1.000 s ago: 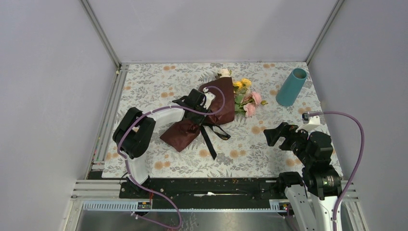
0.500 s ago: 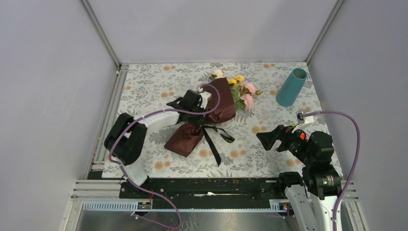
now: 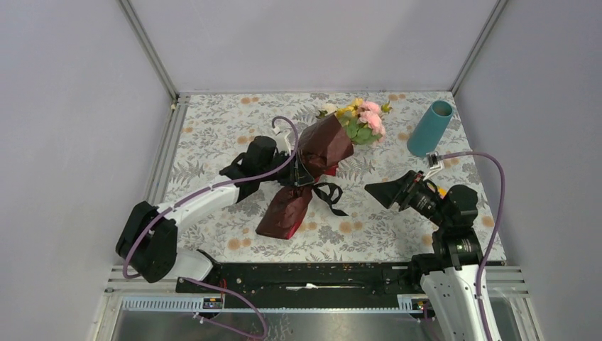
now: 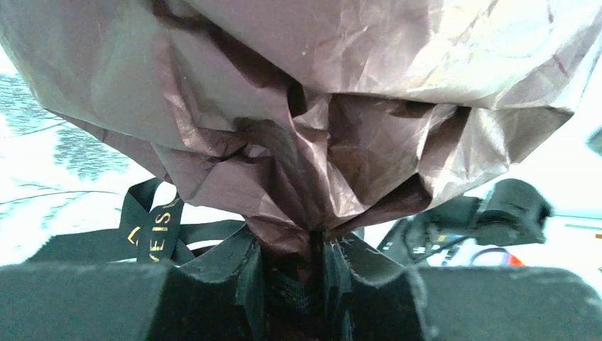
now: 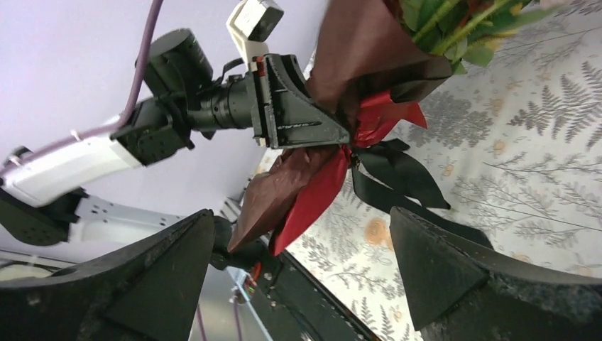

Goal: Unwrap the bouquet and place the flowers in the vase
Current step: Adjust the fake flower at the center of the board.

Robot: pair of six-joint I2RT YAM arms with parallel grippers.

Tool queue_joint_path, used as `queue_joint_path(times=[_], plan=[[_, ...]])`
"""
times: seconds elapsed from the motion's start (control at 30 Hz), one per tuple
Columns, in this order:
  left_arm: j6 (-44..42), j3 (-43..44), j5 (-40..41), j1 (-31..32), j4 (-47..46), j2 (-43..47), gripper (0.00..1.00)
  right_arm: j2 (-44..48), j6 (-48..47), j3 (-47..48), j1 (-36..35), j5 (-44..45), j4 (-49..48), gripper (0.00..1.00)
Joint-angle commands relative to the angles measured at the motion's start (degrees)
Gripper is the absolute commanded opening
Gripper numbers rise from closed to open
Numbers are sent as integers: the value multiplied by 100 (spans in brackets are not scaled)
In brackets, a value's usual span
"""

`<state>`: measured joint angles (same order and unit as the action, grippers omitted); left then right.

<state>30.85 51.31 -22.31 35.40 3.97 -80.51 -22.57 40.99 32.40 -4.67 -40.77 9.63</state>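
My left gripper point(image 3: 301, 171) pinches the bouquet point(image 3: 323, 144) at its tied waist, with the flowers point(image 3: 363, 121) angled toward the far right, near the teal vase point(image 3: 430, 128). Black ribbon point(image 3: 331, 199) trails onto the tablecloth point(image 3: 213, 128). My right gripper point(image 3: 378, 193) gapes wide, pointing at the ribbon, not touching it.

1. The bouquet point(image 3: 323, 145) is wrapped in crinkled maroon paper and pinched at its waist by the left hand point(image 3: 304, 177). Its bloom end tilts up, and its tail droops.
2. Its black ribbon point(image 3: 330, 197) hangs loose.
3. The flowers point(image 3: 365, 121), pink, yellow and cream, poke from the top.
4. The vase point(image 3: 430, 129), a teal cylinder, stands upright on the worktop point(image 3: 213, 135), apart at far right.
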Motion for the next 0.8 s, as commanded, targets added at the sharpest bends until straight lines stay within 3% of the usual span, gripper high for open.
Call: queue_joint_path(times=[0.0,0.2,0.47,0.77], plan=[[1097,-234,-663,-6,-1698,593,10,-137,1344,-408,-20,-232,-1786,100],[1483,-376,-758,2,-2080,1154,10,-267,1561,-626,-523,476,-2127,100],[1809,-520,-940,-2,-2535,1718,10,-1622,1270,-372,-2506,1968,-2999,100],[1857,-425,-1076,-4,-2550,2051,10,-2529,1185,140,-3187,2306,-3926,100]])
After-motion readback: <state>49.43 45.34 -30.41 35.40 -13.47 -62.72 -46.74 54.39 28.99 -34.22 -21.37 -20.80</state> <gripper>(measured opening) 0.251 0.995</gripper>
